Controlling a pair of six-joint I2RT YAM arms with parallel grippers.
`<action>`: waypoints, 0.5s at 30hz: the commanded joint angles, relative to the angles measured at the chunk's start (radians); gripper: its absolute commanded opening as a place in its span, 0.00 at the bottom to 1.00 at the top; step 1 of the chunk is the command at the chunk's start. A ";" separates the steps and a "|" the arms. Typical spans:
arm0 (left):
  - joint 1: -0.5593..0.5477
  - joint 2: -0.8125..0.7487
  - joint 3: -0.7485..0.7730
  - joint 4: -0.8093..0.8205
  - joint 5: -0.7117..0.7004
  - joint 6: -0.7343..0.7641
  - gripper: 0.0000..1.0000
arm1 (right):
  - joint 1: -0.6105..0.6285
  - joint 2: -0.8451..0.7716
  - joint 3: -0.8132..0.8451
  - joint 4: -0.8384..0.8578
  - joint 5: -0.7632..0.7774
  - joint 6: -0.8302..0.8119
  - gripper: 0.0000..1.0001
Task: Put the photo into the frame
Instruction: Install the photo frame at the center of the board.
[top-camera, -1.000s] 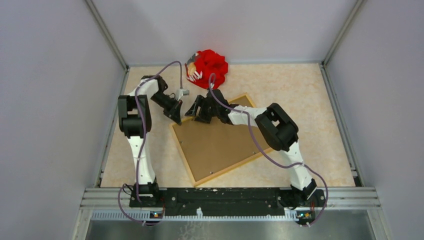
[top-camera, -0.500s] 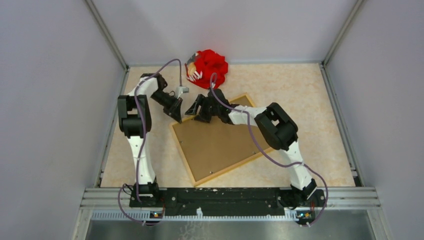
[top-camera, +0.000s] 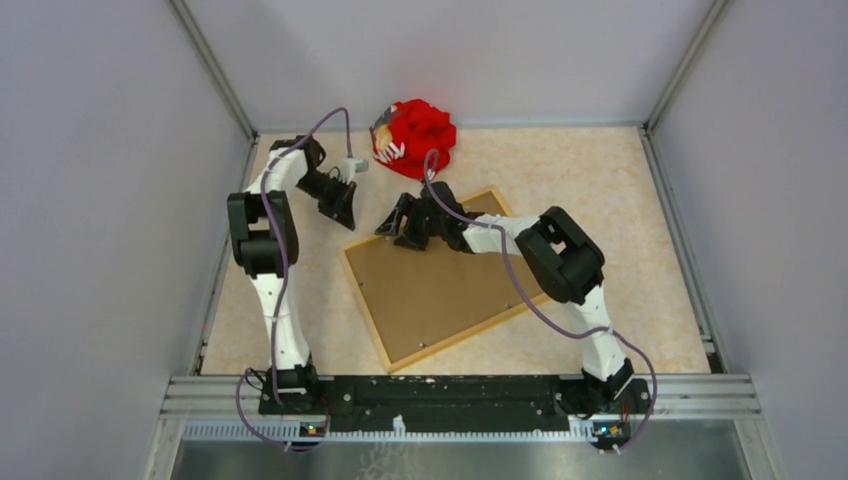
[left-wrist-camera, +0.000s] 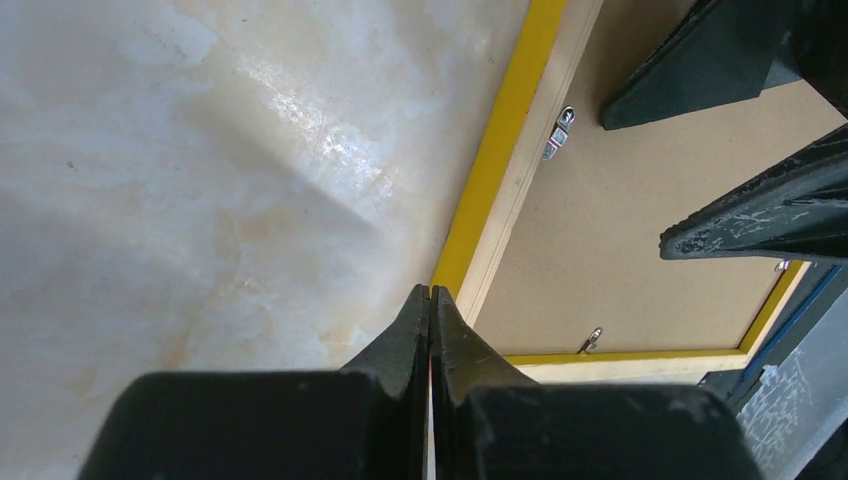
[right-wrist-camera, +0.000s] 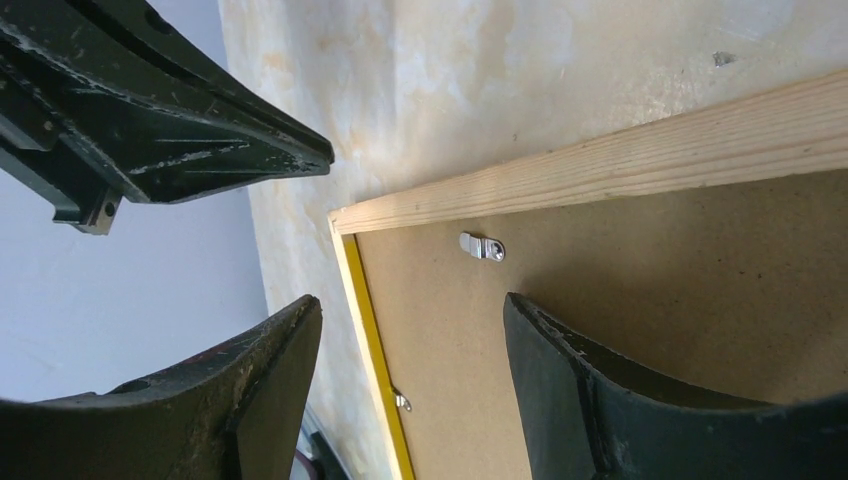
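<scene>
The frame (top-camera: 367, 312) lies face down in the middle of the table, its wood-coloured back up and a yellow edge (left-wrist-camera: 500, 130) showing. A plain brown backing board (top-camera: 440, 285) fills it, with small metal clips (right-wrist-camera: 483, 246) along the rim. The photo is hidden. My left gripper (top-camera: 345, 215) is shut on nothing, over bare table just outside the frame's far-left corner; its tips (left-wrist-camera: 430, 290) press together. My right gripper (top-camera: 392, 232) is open above that same corner, one finger over the board and one outside the rail (right-wrist-camera: 620, 160); its gap (right-wrist-camera: 410, 302) holds nothing.
A red crumpled thing (top-camera: 415, 135) with some white on it lies at the back of the table, behind both grippers. Grey walls close in the left, right and back sides. The metal rail (top-camera: 460, 395) with the arm bases runs along the near edge.
My left gripper has drawn back from the frame's corner toward the far left, still shut. The right gripper has barely moved and stays open. The frame has not shifted.
</scene>
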 joint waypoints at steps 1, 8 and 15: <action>-0.004 -0.009 -0.026 0.039 0.042 -0.029 0.00 | -0.006 -0.054 -0.038 0.013 0.023 -0.021 0.68; -0.018 -0.013 -0.049 0.043 0.048 -0.019 0.00 | -0.006 -0.032 -0.056 0.035 0.017 -0.015 0.68; -0.020 -0.038 -0.130 0.042 0.048 0.020 0.00 | -0.005 -0.022 -0.031 0.025 0.026 -0.019 0.66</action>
